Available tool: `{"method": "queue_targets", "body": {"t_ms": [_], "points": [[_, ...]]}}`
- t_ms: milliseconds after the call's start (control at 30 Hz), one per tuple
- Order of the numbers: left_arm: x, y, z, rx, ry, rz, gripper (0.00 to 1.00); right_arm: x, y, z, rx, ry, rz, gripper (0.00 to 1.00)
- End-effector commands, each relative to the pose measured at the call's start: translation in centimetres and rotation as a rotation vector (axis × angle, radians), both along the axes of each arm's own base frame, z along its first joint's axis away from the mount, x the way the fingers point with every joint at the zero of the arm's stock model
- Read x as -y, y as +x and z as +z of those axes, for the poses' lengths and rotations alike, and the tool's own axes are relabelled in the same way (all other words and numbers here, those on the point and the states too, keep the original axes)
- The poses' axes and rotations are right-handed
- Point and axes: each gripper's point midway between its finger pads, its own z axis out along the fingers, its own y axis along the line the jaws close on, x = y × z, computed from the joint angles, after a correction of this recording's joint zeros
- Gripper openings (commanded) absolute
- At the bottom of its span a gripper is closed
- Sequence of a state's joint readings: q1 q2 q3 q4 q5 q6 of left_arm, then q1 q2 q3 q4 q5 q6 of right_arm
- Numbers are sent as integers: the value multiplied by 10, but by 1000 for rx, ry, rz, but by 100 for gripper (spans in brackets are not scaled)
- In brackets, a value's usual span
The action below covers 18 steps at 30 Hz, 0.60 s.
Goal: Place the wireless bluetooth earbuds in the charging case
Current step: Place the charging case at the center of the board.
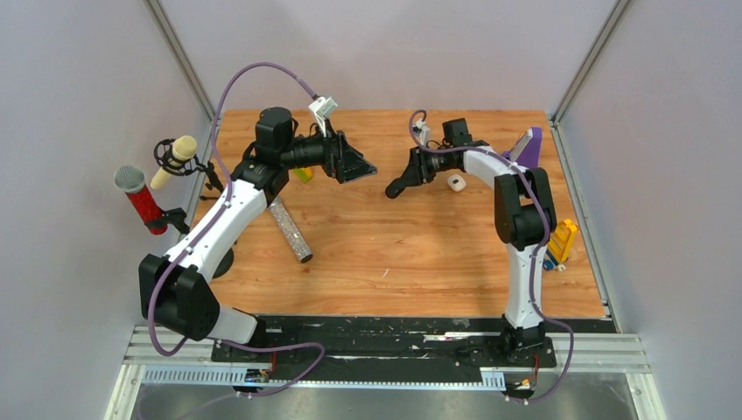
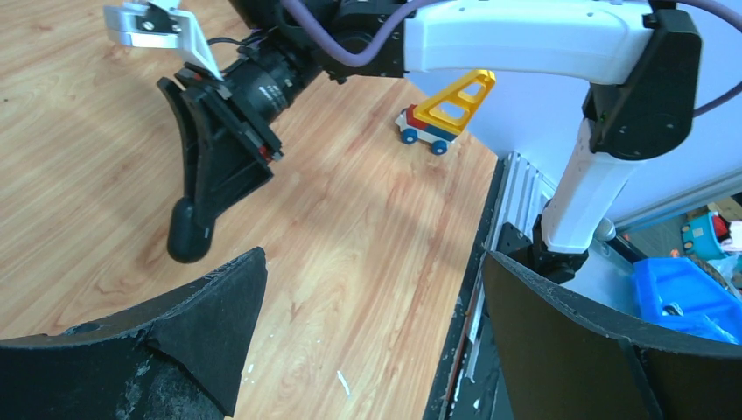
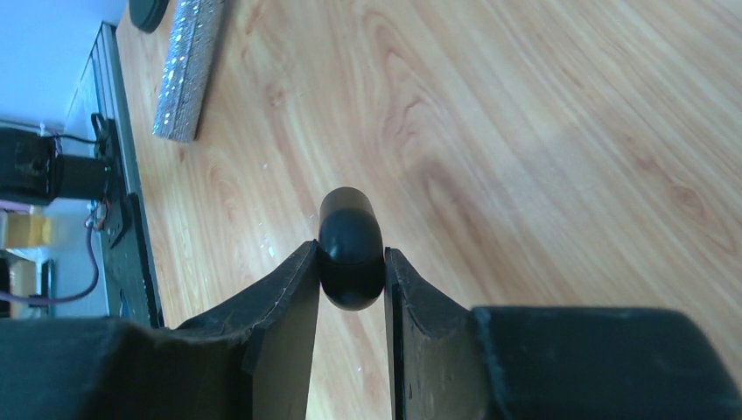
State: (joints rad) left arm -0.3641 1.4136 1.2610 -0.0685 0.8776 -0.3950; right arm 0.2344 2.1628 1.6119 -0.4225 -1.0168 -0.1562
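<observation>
We judge the black case (image 3: 350,223), pinched across its flanks by the right hand (image 3: 350,252), light, rigid and slick; the left hand (image 2: 372,262) is spread.

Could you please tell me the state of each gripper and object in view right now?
Left gripper: wide open, empty.
Right gripper: shut on the black case.
Black case: gripped, held above the table, looks closed.
Glitter bar: lying flat on the table.
Toy truck: resting near the table's right edge.
</observation>
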Motion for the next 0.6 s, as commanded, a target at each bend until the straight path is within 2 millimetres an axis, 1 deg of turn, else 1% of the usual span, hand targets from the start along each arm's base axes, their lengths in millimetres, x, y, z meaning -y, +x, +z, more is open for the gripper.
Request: {"method": "queue_targets", "body": {"t_ms": [0,33,167,200,267,333,433,567], "points": [[-3,1,8,48,-7,12,100,-8,26,1,-43,23,-65,0],[-2,2,7,46,-7,13,100,-8,28,-5,-63,17,-75,0],[-2,3,5,40,-8,16,100,-9,33,-15,-111,-6,-118,2],[-2,3,4,38,-8,17,100,-9,33,-17,-117,-13,-125,3],[-2,3,3,36,-8,20,100,-8,35,-22,-130,-28,-145,10],[-2,4,2,32,-7,24,100,-7,37,-25,-144,-40,-166,11],[-2,5,0,28,-9,25,100,-6,41,-33,-165,-62,-196,16],[-2,5,1,26,-11,24,100,-4,41,-42,-192,-77,-211,19]]}}
